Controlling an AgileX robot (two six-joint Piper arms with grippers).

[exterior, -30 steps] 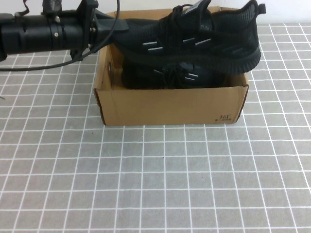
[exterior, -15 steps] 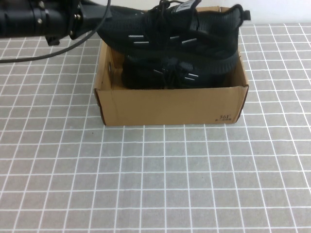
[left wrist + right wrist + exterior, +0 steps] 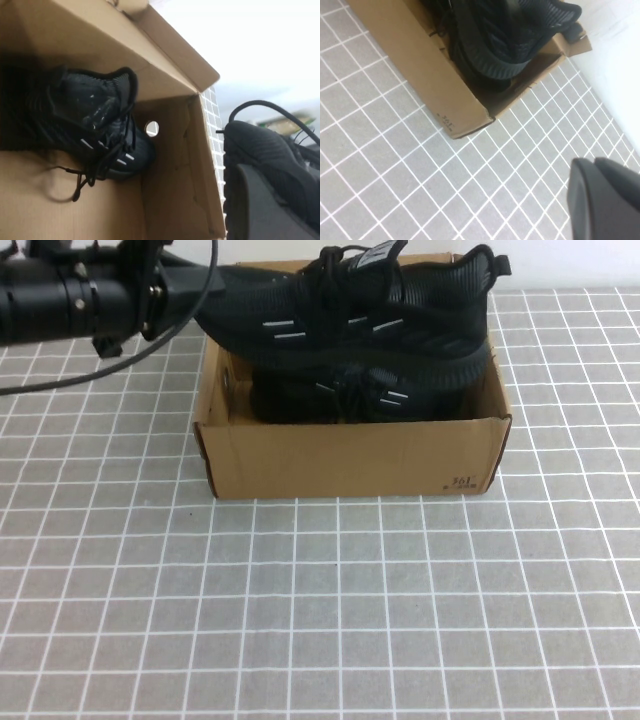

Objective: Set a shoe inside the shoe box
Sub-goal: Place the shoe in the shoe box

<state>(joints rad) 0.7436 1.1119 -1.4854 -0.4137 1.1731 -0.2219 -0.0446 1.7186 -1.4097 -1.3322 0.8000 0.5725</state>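
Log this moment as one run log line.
left tool: grips shoe above shoe box | second sneaker: already inside | right tool: shut, parked right of box | stage: positioning

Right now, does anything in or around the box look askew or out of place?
Only the shoe: it sits tilted across the top of the shoe box, over the twin sneaker already lying inside, and is not yet down. The left tool grips its end at the box's left edge. The right tool hangs over the table, shut.
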